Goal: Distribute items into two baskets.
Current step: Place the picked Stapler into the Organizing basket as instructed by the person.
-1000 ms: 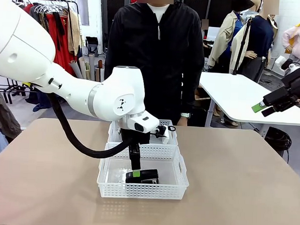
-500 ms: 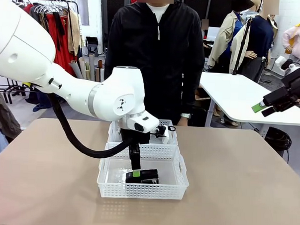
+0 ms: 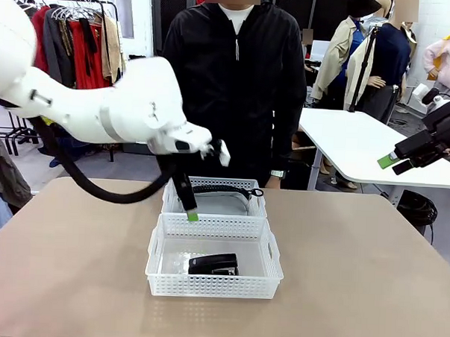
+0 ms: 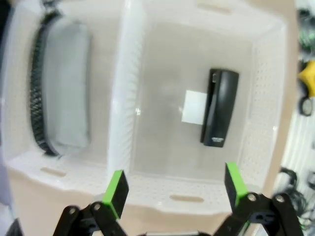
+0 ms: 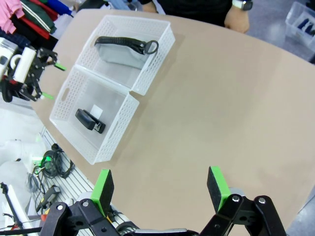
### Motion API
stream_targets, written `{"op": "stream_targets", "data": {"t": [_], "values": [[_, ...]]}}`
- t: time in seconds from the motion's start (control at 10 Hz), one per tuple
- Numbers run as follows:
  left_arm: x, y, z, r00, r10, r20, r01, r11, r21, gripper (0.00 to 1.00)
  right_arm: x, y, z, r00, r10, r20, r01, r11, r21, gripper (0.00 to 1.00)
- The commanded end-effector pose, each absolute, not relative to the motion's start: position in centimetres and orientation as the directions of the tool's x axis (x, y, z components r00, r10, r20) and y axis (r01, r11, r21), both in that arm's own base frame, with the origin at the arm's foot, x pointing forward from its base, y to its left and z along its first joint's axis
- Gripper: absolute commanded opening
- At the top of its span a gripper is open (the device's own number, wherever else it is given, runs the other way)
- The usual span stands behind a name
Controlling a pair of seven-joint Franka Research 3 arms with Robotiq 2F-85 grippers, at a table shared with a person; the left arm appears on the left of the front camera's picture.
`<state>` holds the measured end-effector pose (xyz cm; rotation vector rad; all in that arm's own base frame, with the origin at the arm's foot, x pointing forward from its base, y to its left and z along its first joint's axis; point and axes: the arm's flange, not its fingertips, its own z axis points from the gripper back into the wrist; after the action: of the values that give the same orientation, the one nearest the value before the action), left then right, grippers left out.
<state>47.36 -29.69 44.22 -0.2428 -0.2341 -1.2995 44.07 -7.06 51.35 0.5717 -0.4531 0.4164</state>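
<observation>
Hovering above the seam between two white baskets, left gripper (image 3: 191, 212) with green pads spread wide and nothing between them; in the left wrist view the same left gripper (image 4: 173, 188) spans most of the near basket's short wall from above. Well clear of the rims, with open air on all sides.

Two baskets, touching along their long sides at mid-table: near basket (image 3: 273, 271) toward the robot, far basket (image 3: 258, 207) toward the person. Two items, one in each. Small black stapler (image 3: 212, 264) flat on the near basket's floor, lying apart from every wall, beside a pale square patch (image 4: 194, 106), perhaps a label, too blurred to read. Grey pouch (image 3: 217, 203) lengthwise in the far basket, black zipper and strap along its far edge, taking up most of the floor.

Broad bare tabletop (image 3: 363, 257) left and right of the baskets, plenty of room at both sides and toward the near edge.

Right gripper (image 3: 393, 161) raised high beyond the table's right side, also spread wide and empty; seen again as right gripper (image 5: 160, 188) looking down on both baskets from afar.

One person standing at the far edge, hand (image 5: 236, 17) by the table rim.
</observation>
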Motion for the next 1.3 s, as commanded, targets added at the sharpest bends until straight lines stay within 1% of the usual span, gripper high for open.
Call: {"op": "stream_targets", "data": {"t": [0.0,0.2,0.4,0.5,0.7,0.9,1.1,1.2], "values": [[45.4,-24.5,47.1,0.302,-0.86,0.412,0.945,0.326,-0.013,1.0,44.0,-7.0,51.5,0.82,0.246,0.517,-0.493,0.763,0.418,1.0],[44.2,-19.0,49.6,0.389,-0.796,0.464,0.896,0.444,0.011,1.0,44.0,-7.0,51.5,0.82,0.246,0.517,-0.493,0.763,0.418,1.0],[42.7,-13.2,51.5,0.456,-0.71,0.536,0.845,0.535,-0.009,1.0,44.0,-7.0,51.5,0.82,0.246,0.517,-0.493,0.763,0.418,1.0],[41.9,-10.9,52.0,0.491,-0.677,0.549,0.818,0.575,-0.022,1.0,44.0,-7.0,51.5,0.82,0.246,0.517,-0.493,0.763,0.418,1.0],[40.0,-5.0,52.6,0.542,-0.565,0.622,0.756,0.651,-0.068,1.0,44.0,-7.0,51.5,0.82,0.246,0.517,-0.493,0.763,0.418,1.0],[39.6,-0.3,52.2,0.565,-0.456,0.688,0.73,0.664,-0.159,1.0,44.0,-7.0,51.5,0.82,0.246,0.517,-0.493,0.763,0.418,1.0],[40.3,3.7,50.3,0.598,-0.36,0.716,0.692,0.683,-0.234,1.0,44.0,-7.0,51.5,0.82,0.246,0.517,-0.493,0.763,0.418,1.0],[40.3,5.2,49.2,0.6,-0.329,0.729,0.681,0.687,-0.251,1.0,44.0,-7.0,51.5,0.82,0.246,0.517,-0.493,0.763,0.418,1.0]]}}
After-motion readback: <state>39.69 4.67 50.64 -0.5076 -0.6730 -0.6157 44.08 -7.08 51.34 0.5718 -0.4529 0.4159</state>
